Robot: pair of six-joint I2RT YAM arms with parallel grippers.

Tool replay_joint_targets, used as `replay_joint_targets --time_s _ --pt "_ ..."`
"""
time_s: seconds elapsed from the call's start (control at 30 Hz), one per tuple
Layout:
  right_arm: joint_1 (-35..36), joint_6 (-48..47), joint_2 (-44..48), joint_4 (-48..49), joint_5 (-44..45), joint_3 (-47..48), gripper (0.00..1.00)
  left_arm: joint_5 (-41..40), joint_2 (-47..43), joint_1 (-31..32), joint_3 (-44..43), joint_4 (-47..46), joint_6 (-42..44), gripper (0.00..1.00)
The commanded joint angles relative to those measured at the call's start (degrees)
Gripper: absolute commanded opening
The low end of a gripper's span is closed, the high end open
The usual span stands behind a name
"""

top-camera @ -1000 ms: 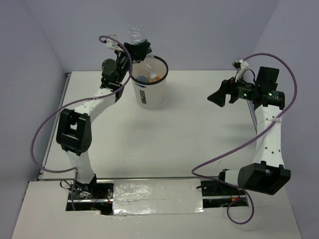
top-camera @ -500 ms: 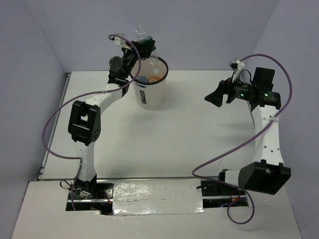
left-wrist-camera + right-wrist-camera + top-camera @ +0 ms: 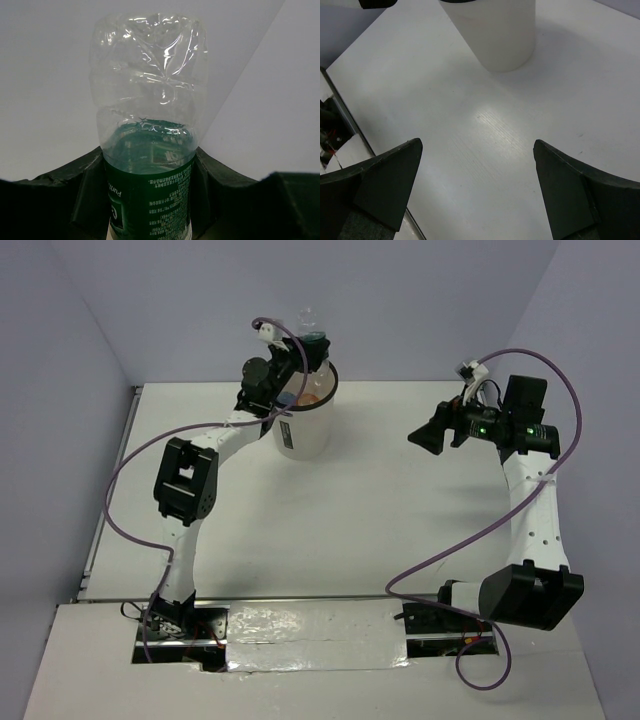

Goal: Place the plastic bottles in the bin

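Your left gripper (image 3: 313,343) has swung right in the last second and clamps the green-label bottle (image 3: 149,190) over the bin (image 3: 300,435), at the table's 12 o'clock. Release looks next. Right gripper (image 3: 477,185) sits wide at 3 o'clock.

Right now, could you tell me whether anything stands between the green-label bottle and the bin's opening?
Nothing visible does: the left gripper holds the green-label bottle above the bin, whose mouth is open.

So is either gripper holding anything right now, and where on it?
The left gripper grips the green-label bottle by its labelled section; the right gripper is empty.
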State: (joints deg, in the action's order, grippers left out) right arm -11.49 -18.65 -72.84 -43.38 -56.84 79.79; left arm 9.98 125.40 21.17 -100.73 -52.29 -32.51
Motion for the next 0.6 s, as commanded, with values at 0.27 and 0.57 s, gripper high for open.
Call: replay_joint_targets --time_s 0.27,0.57 --pt "0.67 -0.51 0.94 1.54 -1.34 -1.04 1.0 -0.13 -3.41 1.77 2.64 0.08 8.95 0.84" --pt "1.2 -3.05 0.86 -0.74 -0.64 0.02 1.0 -0.75 -7.8 1.77 2.82 2.55 9.57 1.0"
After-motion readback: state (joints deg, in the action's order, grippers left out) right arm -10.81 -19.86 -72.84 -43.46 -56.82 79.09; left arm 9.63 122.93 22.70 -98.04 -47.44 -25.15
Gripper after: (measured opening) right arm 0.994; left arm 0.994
